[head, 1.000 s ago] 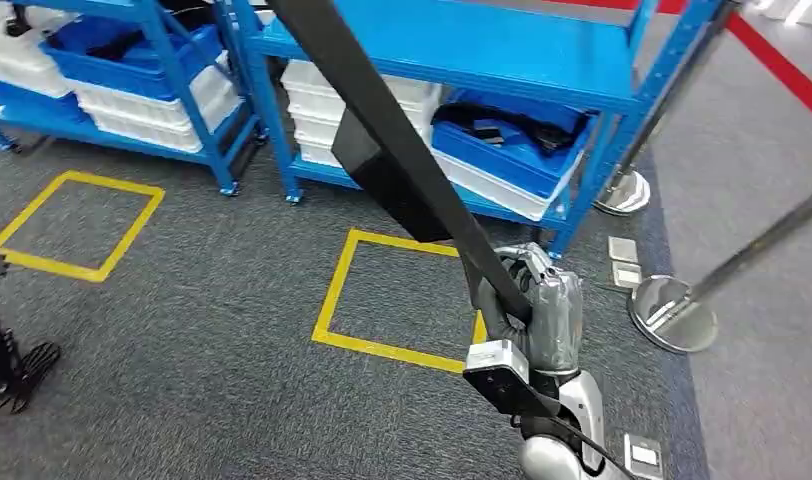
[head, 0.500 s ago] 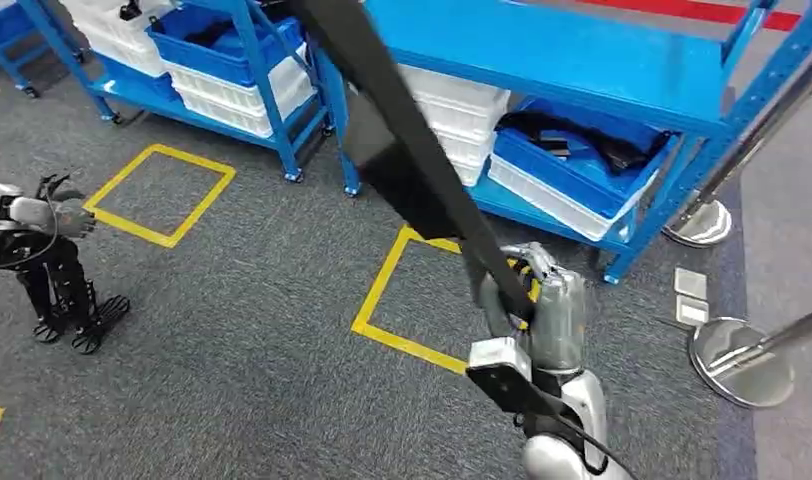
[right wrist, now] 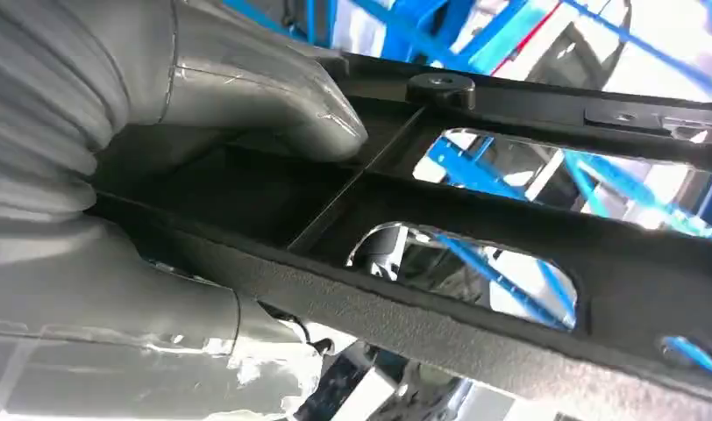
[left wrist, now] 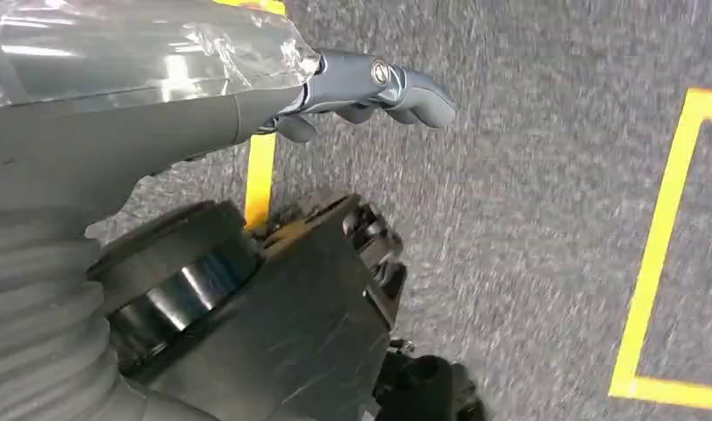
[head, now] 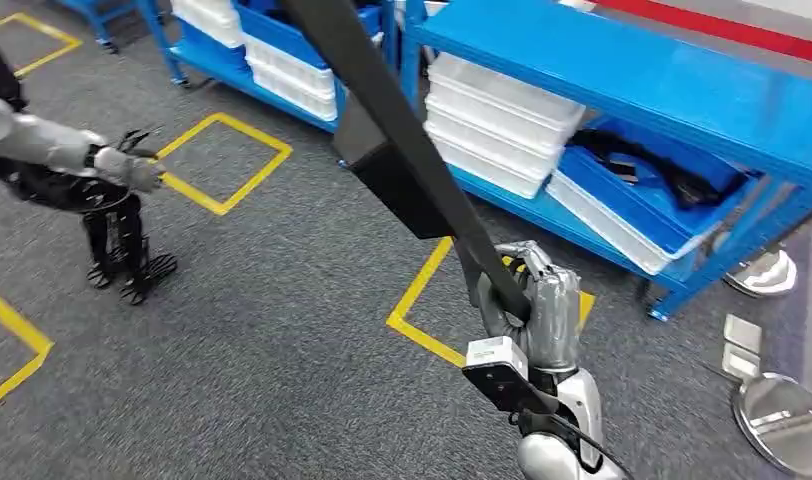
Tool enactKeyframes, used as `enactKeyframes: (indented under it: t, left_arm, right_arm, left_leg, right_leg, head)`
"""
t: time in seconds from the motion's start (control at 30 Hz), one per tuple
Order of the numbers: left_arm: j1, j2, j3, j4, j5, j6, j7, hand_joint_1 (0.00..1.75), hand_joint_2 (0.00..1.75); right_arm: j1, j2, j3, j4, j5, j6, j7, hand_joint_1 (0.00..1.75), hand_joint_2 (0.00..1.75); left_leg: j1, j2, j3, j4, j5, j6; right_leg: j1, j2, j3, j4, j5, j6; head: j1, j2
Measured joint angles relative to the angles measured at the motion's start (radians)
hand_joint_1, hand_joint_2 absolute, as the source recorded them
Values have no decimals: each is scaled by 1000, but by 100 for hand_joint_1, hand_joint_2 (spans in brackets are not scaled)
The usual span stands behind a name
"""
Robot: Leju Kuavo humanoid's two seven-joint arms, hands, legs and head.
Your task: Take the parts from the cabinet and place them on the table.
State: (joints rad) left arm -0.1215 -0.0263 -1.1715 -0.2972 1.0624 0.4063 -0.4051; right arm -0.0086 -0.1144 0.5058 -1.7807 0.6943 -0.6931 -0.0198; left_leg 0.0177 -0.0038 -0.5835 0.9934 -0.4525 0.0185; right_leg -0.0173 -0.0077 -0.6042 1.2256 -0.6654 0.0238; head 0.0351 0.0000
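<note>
My right hand [head: 534, 305] grips a long black part [head: 387, 140], a flat bar that rises from the hand toward the upper left of the head view. The right wrist view shows this black part [right wrist: 510, 210] close up as a frame with cut-outs, with the thumb and fingers of my right hand [right wrist: 212, 123] wrapped around it. My left hand [head: 132, 168] is outside the head view, over the carpet, holding nothing. In the left wrist view the fingers of my left hand [left wrist: 370, 83] are stretched out and apart above the grey floor.
Blue shelf racks [head: 622, 70] stand ahead, with stacked white bins [head: 497, 125] and a blue bin [head: 647, 205] of dark parts on the low shelf. Yellow taped squares [head: 222, 165] mark the grey carpet. A barrier post's metal base [head: 792, 435] sits at the lower right.
The camera has turned, so racks and floor squares have slid to the right. Another robot's arm has come further into the picture. My right hand keeps its grip on the black part.
</note>
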Motion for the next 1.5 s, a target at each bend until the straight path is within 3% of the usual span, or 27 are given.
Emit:
enactKeyframes:
  t: [0.07,0.17,0.2,0.23,0.37,0.4,0.43,0.47,0.53,0.57,0.6,0.67,0.7,0.73,0.87,0.93,0.97,1.03,1.07,1.13,1.2,1.23,1.27,1.37,1.4,1.47,1.5]
  left_arm:
    - [3,0,0,0,3,1,0,0,175]
    - [3,0,0,0,6,3,0,0,175]
    - [2,0,0,0,6,4,0,0,175]
    - [0,0,0,0,7,4,0,0,175]
    - [5,1,0,0,8,5,0,0,175]
    - [5,1,0,0,9,6,1,0,175]
    - [3,1,0,0,9,6,1,0,175]
    - [1,1,0,0,10,6,1,0,175]
    - [2,1,0,0,14,9,1,0,175]
    - [3,1,0,0,14,10,1,0,175]
    - [5,1,0,0,15,11,1,0,175]
    - [5,1,0,0,15,14,1,0,175]
    - [5,1,0,0,15,14,1,0,175]
    - [3,1,0,0,15,15,1,0,175]
    - [6,2,0,0,16,18,0,0,175]
    - [6,1,0,0,16,18,0,0,175]
    - [3,1,0,0,16,18,0,0,175]
    - [1,1,0,0,18,18,1,0,175]
    - [2,1,0,0,19,18,1,0,175]
    - [2,1,0,0,21,21,1,0,175]
    - [1,1,0,0,23,21,1,0,175]
    - [1,1,0,0,24,21,1,0,175]
    - [0,1,0,0,26,21,2,0,175]
    - [6,1,0,0,27,23,2,0,175]
    - [5,1,0,0,27,24,2,0,175]
    - [3,1,0,0,27,24,2,0,175]
    - [1,1,0,0,28,24,2,0,175]
  right_arm:
    - [4,0,0,0,0,0,1,175,175]
    - [4,0,0,0,5,0,3,175,175]
    - [4,0,0,0,6,0,4,175,175]
    - [6,0,0,0,6,0,5,175,175]
    - [4,-1,0,0,6,0,6,175,175]
    - [2,1,1,0,6,0,6,175,175]
    - [3,2,1,0,6,-1,6,175,175]
    - [4,2,0,0,6,-2,6,175,175]
    - [5,2,0,0,6,-2,8,175,175]
    - [5,2,0,0,6,-1,8,175,175]
    - [4,2,0,0,6,-2,8,175,175]
    - [4,2,0,0,6,-2,8,175,175]
    - [4,2,0,0,6,-2,8,175,175]
    - [4,2,0,0,6,-2,8,175,175]
    - [3,2,1,0,6,-2,8,175,175]
    - [2,2,1,0,7,-2,8,175,175]
    - [3,2,1,0,6,-2,8,175,175]
    - [5,1,1,0,6,-2,8,175,175]
    - [6,0,1,0,6,-2,8,175,175]
    - [7,0,1,0,6,-2,8,175,175]
    - [6,0,1,0,6,-2,8,175,175]
    - [5,-1,2,0,6,-1,8,175,175]
    - [5,-1,2,0,6,-1,8,175,175]
    - [2,-3,2,0,3,-1,11,175,175]
    - [0,-2,2,0,3,-1,11,175,175]
    - [-3,-3,2,0,0,-2,11,175,175]
    - [-2,-3,2,0,-2,-2,11,175,175]
  left_leg:
    - [-2,-26,1,0,0,0]
    - [-1,-69,6,2,0,-1]
    - [0,-79,6,2,0,-3]
    - [-5,-89,-3,7,0,-11]
    - [2,-136,-16,-3,15,-41]
    - [2,-104,-16,13,2,-42]
    - [-5,-49,-38,63,-33,-45]
    - [-5,-27,-73,137,-72,-47]
    - [-4,-12,-146,293,-133,-50]
    - [-3,-10,-158,324,-134,-51]
    - [-2,-7,-145,300,-113,-49]
    - [-4,10,-62,145,-31,-41]
    - [-10,45,-11,50,9,-33]
    - [-20,97,6,12,0,-24]
    - [-27,56,-3,-6,0,-8]
    - [-16,37,6,-21,9,5]
    - [-14,28,5,-21,11,9]
    - [-13,4,6,-21,10,10]
    - [-13,-10,6,-21,10,10]
    - [-8,-38,9,-19,8,8]
    - [0,-66,11,-11,2,-2]
    - [1,-77,6,-6,-3,-11]
    - [1,-91,-5,10,-3,-19]
    - [7,-117,-10,-3,9,-38]
    - [6,-119,-10,1,2,-44]
    - [-4,-37,-46,97,-55,-50]
    - [-3,-20,-84,179,-93,-52]
  right_leg:
    - [0,2,-47,82,-4,-2]
    - [-1,25,31,-117,134,-14]
    - [-3,76,62,-203,173,-18]
    - [-6,120,66,-223,166,-18]
    - [-4,74,72,-241,167,-30]
    - [-8,54,79,-248,171,-35]
    - [-7,41,82,-252,171,-41]
    - [-5,23,83,-251,169,-45]
    - [0,-8,83,-250,166,-50]
    - [2,-22,84,-249,165,-51]
    - [3,-35,86,-249,163,-51]
    - [4,-58,94,-248,156,-47]
    - [4,-67,100,-248,151,-44]
    - [10,-75,101,-247,147,-39]
    - [15,-115,108,-251,142,-23]
    - [6,-36,96,-211,102,-13]
    - [4,-10,64,-144,65,-12]
    - [4,3,-21,25,-2,-6]
    - [3,4,-54,79,-5,-3]
    - [-2,6,-40,15,65,1]
    - [-12,31,29,-159,169,6]
    - [-20,85,51,-205,172,12]
    - [-19,96,54,-229,167,6]
    - [-7,68,51,-218,167,-10]
    - [-16,52,54,-231,169,-21]
    - [-12,26,62,-234,172,-33]
    - [-8,12,62,-234,170,-37]
  head:
    - [8,0]
    - [19,0]
    - [25,0]
    - [24,0]
    - [21,0]
    - [20,0]
    - [-1,0]
    - [-11,0]
    - [-16,0]
    - [-20,0]
    - [-21,0]
    - [-27,0]
    - [-29,0]
    - [-32,0]
    - [-31,0]
    - [-28,0]
    - [-23,0]
    - [-9,0]
    - [-4,0]
    - [1,0]
    - [7,0]
    - [13,0]
    - [17,0]
    - [9,0]
    - [8,0]
    - [-18,0]
    - [-24,0]
